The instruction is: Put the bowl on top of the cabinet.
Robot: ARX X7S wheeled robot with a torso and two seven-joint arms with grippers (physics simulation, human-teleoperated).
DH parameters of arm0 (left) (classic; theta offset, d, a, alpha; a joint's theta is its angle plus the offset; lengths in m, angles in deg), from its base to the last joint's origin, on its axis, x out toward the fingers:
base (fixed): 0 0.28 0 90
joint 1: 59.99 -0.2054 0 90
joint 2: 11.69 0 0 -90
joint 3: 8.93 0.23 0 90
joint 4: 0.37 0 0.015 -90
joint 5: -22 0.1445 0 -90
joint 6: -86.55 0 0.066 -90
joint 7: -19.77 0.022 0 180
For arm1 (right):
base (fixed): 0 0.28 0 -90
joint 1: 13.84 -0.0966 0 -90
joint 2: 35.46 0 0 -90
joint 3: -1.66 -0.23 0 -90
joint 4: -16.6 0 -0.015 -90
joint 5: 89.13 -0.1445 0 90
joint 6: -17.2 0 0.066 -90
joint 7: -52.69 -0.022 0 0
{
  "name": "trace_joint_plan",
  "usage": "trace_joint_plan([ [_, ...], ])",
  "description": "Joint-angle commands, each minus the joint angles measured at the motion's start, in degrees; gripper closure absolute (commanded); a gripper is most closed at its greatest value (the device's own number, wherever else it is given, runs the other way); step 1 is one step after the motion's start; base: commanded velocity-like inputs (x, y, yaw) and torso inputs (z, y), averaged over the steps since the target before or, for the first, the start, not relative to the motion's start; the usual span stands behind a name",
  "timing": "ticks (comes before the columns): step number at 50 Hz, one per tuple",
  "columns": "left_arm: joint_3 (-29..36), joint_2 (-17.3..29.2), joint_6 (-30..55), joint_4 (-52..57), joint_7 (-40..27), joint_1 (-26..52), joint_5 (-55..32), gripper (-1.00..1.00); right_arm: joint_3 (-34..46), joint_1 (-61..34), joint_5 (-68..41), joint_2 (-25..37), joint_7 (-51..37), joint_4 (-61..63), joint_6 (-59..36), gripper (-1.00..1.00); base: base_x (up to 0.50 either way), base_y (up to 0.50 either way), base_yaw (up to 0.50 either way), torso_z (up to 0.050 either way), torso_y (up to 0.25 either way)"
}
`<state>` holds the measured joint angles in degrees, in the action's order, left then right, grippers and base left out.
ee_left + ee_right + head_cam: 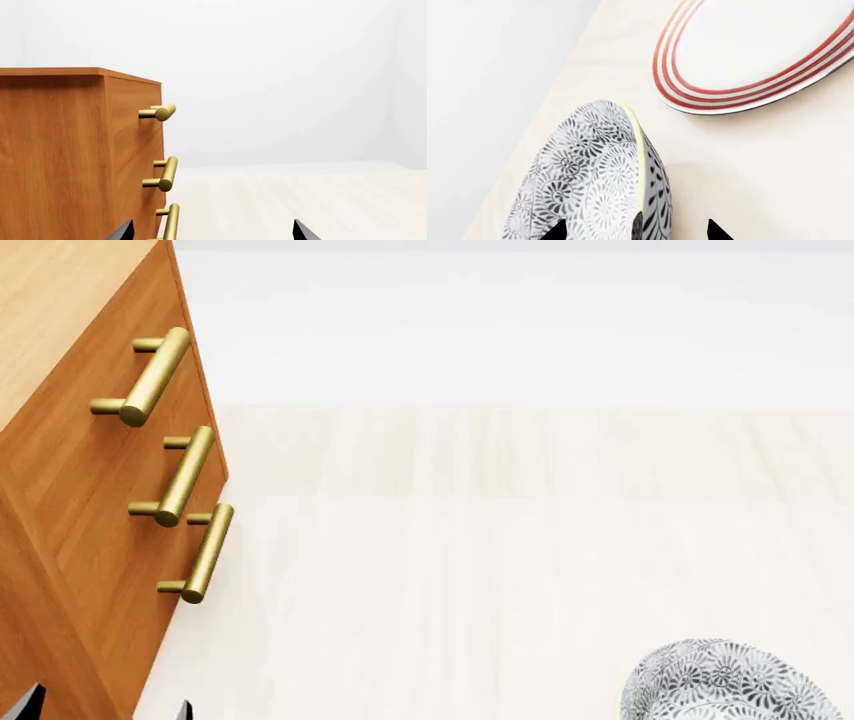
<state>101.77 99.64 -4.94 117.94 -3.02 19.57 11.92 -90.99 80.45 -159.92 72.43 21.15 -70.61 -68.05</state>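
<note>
The bowl (594,185) is white with a dense grey-black floral pattern and a thin pale rim. It shows close up in the right wrist view and at the lower right of the head view (727,685), on the pale wood surface. My right gripper (634,232) is open and straddles the bowl's rim, with one fingertip (554,232) over the patterned inside and the other beside the outer wall. The orange-brown cabinet (80,490) with brass bar handles stands at the left. My left gripper (213,234) is open and holds nothing, close beside the cabinet's (60,160) front corner.
A flat white plate (760,50) with red rings lies just beyond the bowl. Brass handles (160,375) stick out from the drawer fronts toward my left arm. The cabinet top (54,310) is bare wood where it shows. A white wall stands behind.
</note>
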Motion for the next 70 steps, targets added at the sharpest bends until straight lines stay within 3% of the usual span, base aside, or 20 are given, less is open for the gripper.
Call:
trace_joint_plan([
  [1,0.09,0.17,-0.26,-0.15,-0.08,0.06,-0.17,-1.0,1.04,-1.64,-0.2,0.29,0.78,-2.41,-1.14,-1.0,0.0,0.0,0.0,0.0,0.0],
  [15,0.43,0.24,-0.18,-0.22,-0.3,0.23,-0.11,-1.0,1.33,-1.82,-0.46,0.55,0.91,-2.65,-1.47,-1.0,0.0,0.0,0.0,0.0,0.0],
  [16,0.46,0.25,-0.13,-0.21,-0.31,0.26,-0.08,-1.0,1.28,-1.85,-0.71,0.54,0.82,-2.76,-1.57,1.0,0.0,0.0,0.0,0.0,0.0],
  [33,0.61,0.45,-0.31,-0.24,-0.48,0.37,-0.31,-1.0,1.98,-1.59,1.73,0.76,0.5,-1.75,-0.57,1.0,0.0,0.0,0.0,0.0,0.0],
  [47,1.15,0.42,0.07,-0.63,-0.53,0.79,-0.29,-1.0,2.45,3.39,8.78,0.69,5.07,8.71,5.76,1.0,0.0,0.0,0.0,0.0,0.0],
  [57,1.59,0.33,0.18,-1.01,-0.54,1.03,-0.2,-1.0,2.66,4.53,14.8,1.3,2.48,12.97,7.33,1.0,0.0,0.0,0.0,0.0,0.002],
  [70,2.09,0.54,0.09,-0.73,-0.51,0.88,-0.23,-1.0,6.09,-0.22,24.36,5.4,-5.62,16.81,0.81,1.0,0.0,0.0,0.0,0.0,0.0],
])
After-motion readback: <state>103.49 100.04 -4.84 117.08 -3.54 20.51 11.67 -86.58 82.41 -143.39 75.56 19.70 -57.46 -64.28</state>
